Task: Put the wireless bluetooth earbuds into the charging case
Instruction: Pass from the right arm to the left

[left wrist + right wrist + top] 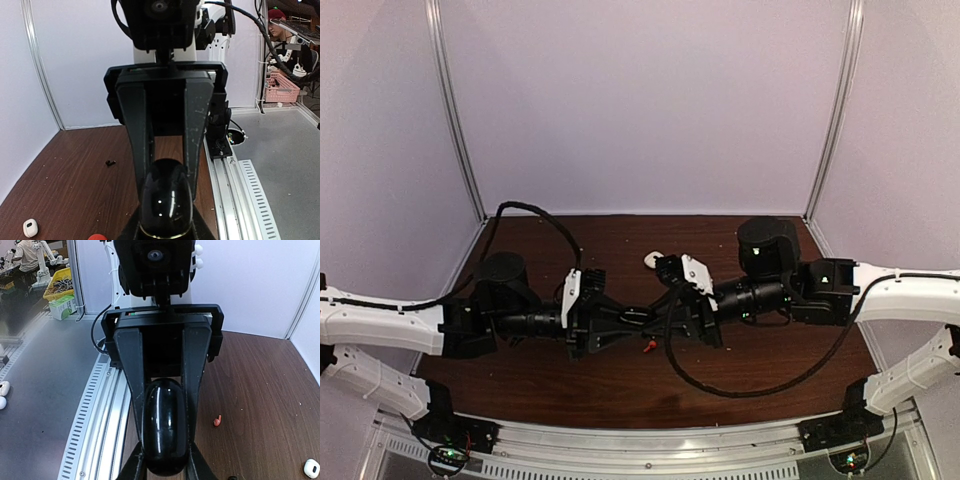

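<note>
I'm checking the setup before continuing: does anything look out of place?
A red earbud lies loose on the wooden table, outside any case, and a small white piece lies apart from it. The left gripper and right gripper both clamp the same glossy black case.

White walls [640, 100], dark wooden table [570, 385].

One case [162, 425] [311, 468], one red earbud [217, 420]
</note>
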`<state>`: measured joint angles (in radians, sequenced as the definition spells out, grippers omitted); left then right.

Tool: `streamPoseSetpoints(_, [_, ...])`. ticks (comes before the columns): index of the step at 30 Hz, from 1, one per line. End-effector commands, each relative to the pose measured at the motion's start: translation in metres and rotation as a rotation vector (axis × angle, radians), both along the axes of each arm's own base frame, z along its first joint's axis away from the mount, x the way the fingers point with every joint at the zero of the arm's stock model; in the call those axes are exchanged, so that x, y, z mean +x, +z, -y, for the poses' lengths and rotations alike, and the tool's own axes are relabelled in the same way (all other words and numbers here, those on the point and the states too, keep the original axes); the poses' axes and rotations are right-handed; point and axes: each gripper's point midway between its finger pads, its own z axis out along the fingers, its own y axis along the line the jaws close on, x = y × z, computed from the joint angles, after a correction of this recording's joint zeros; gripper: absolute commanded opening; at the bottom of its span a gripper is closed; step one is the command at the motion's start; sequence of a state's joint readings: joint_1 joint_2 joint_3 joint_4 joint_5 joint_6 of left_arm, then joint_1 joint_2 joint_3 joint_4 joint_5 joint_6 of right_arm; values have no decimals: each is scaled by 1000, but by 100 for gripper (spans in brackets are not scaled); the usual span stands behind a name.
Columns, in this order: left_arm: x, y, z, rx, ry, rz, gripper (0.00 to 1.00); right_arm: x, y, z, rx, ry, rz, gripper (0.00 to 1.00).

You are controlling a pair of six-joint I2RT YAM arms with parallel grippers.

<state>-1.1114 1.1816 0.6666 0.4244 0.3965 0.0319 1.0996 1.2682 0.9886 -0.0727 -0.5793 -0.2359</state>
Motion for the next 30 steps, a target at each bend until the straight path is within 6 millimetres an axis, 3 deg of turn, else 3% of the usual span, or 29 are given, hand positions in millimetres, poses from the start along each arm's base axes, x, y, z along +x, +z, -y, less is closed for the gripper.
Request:
streamPoseSetpoints(1, [7,20,-7,-78,34,41,12,-10,18,1,68,36,0,2])
streamPoseSetpoints(3, [6,21,-8,-80,31,47,12,-10,19,1,73,37,-1,2])
streamPoseSetpoints(7, [8,22,-9,-83,45,49,24,-10,19,1,72,38,-2,1])
streamPoseSetpoints(22, [14,26,-13,-106,92,58,29,-10,17,2,67,36,-3,0])
streamPoseSetpoints(27, [14,27,-13,-108,92,64,21,-11,16,2,65,38,-5,1])
streamPoseSetpoints(30, [13,28,-12,-107,81,63,31,-10,15,1,63,37,-8,1])
